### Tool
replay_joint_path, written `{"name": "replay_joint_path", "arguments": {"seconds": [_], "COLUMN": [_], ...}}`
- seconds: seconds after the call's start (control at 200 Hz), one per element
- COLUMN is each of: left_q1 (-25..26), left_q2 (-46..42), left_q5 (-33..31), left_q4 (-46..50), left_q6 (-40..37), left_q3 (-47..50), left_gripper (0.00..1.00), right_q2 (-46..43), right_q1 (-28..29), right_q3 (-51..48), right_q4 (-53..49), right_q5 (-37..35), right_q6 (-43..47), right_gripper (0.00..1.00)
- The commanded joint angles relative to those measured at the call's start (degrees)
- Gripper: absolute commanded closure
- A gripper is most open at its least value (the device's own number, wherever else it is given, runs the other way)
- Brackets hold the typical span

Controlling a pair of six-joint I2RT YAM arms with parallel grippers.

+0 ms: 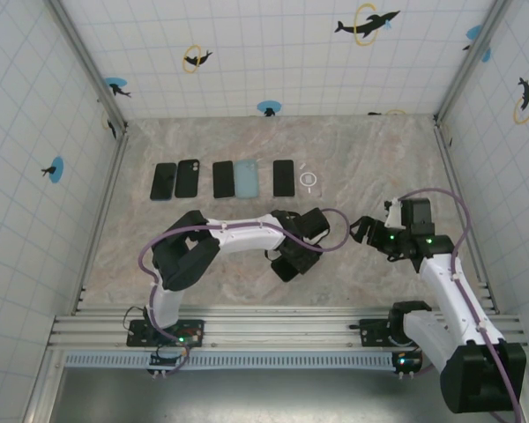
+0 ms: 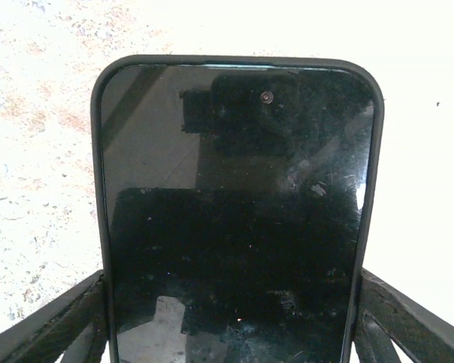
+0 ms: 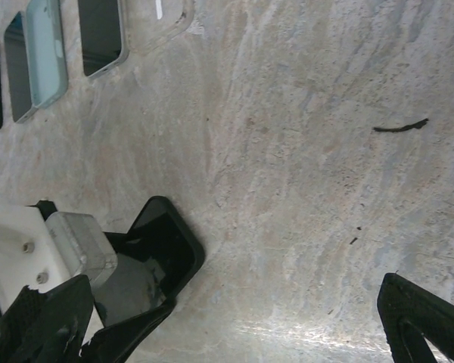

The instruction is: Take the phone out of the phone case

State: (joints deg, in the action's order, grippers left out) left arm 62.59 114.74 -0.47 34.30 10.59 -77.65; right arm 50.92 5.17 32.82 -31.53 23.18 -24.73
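Note:
A black phone (image 2: 234, 189) lies screen up on the marble table inside a dark phone case (image 2: 98, 189), whose rim frames it. My left gripper (image 2: 231, 281) straddles the lower part, one finger against each long edge of the case. From above, the left gripper (image 1: 291, 256) covers most of the phone near the table's middle. The phone's free end (image 3: 166, 234) sticks out past the left gripper in the right wrist view. My right gripper (image 1: 363, 231) hovers to the right of it, and its jaws (image 3: 234, 280) stand wide apart over bare table.
A row of dark phones (image 1: 163, 181) and cases, one light blue (image 1: 247, 179) and one clear (image 1: 309, 181), lies along the back of the table. A small dark scrap (image 3: 401, 126) sits on the marble. Tiled walls close in three sides.

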Motion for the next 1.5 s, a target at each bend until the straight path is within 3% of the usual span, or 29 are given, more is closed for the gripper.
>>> {"name": "replay_joint_path", "arguments": {"seconds": [0.0, 0.13, 0.591, 0.836, 0.986, 1.216, 1.356, 1.496], "left_q1": [0.3, 0.0, -6.9, -9.0, -9.0, -8.8, -8.8, -8.8], "left_q2": [3.2, 3.0, -3.2, -5.0, -5.6, -5.6, -5.9, -5.5], "left_q5": [0.2, -1.3, 1.8, 3.9, 6.0, 8.9, 8.3, 9.6], "left_q4": [3.6, 5.3, 6.6, 2.1, -3.1, -5.0, -5.2, -7.8], "left_q6": [0.7, 2.6, 14.6, 25.1, 30.7, 35.3, 36.6, 38.7], "left_q3": [1.0, -0.2, -11.6, -17.9, -19.2, -19.8, -20.4, -19.3], "left_gripper": [0.29, 0.38, 0.39, 0.40, 0.43, 0.43, 0.43, 0.43], "right_q2": [-0.9, -0.8, -1.9, -3.5, -2.7, -0.1, 1.8, 2.7], "right_q1": [-0.4, -0.4, 3.1, 9.8, 13.7, 15.8, 16.7, 18.0], "right_q3": [-1.7, -2.1, -7.9, -14.7, -18.0, -17.4, -17.4, -17.3], "right_q4": [0.8, 1.2, 13.6, 35.1, 48.0, 52.3, 54.6, 55.9], "right_q5": [3.2, 3.8, 13.0, 10.9, 7.4, 1.9, 1.2, -0.6], "right_q6": [-1.0, -1.4, -9.3, -19.5, -22.5, -21.7, -22.4, -22.0], "right_gripper": [0.01, 0.01, 0.02, 0.06, 0.14, 0.31, 0.49, 0.59]}}
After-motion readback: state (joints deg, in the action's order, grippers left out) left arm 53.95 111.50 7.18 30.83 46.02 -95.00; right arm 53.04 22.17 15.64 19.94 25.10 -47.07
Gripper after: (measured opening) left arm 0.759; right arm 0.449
